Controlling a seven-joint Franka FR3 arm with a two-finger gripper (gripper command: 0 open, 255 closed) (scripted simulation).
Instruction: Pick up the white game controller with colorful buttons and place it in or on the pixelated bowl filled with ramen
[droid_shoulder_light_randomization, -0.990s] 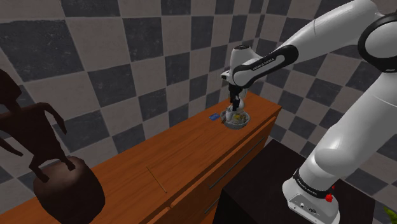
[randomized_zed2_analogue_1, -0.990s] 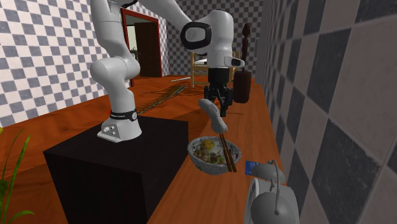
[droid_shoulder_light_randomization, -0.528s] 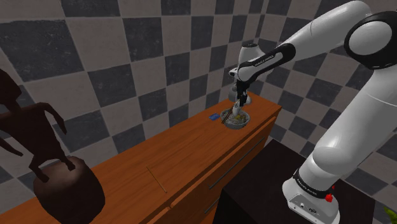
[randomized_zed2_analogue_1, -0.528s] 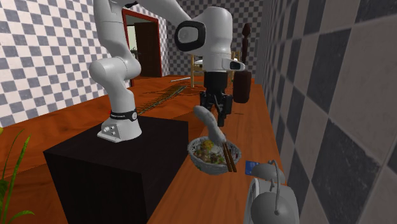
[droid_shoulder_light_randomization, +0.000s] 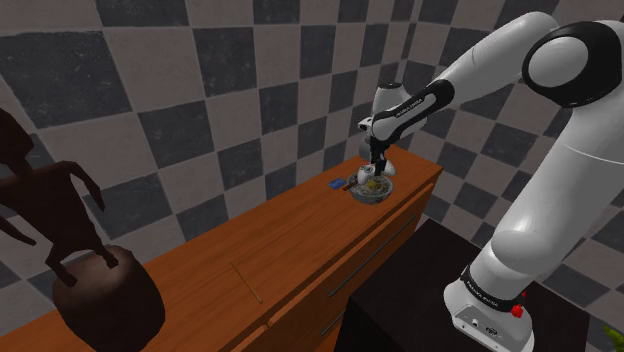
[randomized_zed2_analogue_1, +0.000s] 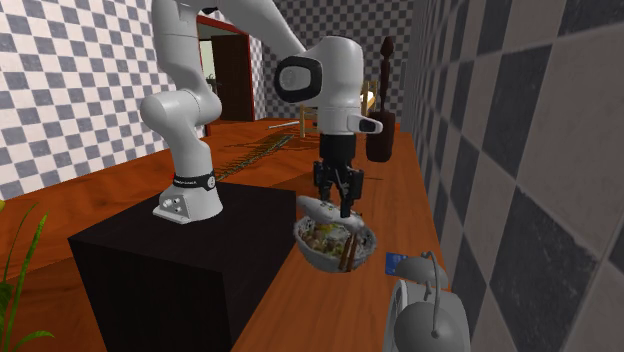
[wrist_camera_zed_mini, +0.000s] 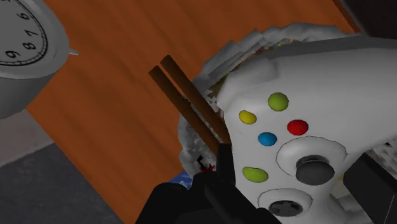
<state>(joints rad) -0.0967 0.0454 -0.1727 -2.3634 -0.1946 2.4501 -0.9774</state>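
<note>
The white arm (droid_shoulder_light_randomization: 560, 130) comes in from the upper right of the shoulder view and bends down to the far end of the long wooden desk (droid_shoulder_light_randomization: 250, 270). The black stand (randomized_zed2_analogue_1: 170, 260) fills the lower left of the second exterior view. A dark human-like figure (droid_shoulder_light_randomization: 60, 220) stands at the left edge of the shoulder view, its left side cut off by the frame. A grey clock (wrist_camera_zed_mini: 22, 44) sits on the desk just beside the bowl, only part of its dial in frame.

The bowl (randomized_zed2_analogue_1: 315, 255) is right of centre in the second exterior view. The gripper (randomized_zed2_analogue_1: 338, 207) is straight above it, and its jaws clasp the controller (wrist_camera_zed_mini: 318, 83) across its body, one on each side edge.

The controller sits low over the bowl's rim, partly over the noodles. It lies nearly level, its long axis slanting a little down toward the second exterior view's right, and its button face is turned up at the hand. The green, yellow, red and blue buttons, a thumbstick and a pad are all plain to see. One end is cut off by the wrist picture's edge, and the jaws cover part of the near end. Some of the noodles are hidden under it.

Brown chopsticks (wrist_camera_zed_mini: 184, 102) lean out over the rim beside the controller. A small blue thing (randomized_zed2_analogue_1: 392, 262) lies on the desk by the bowl, too small to make out.
</note>
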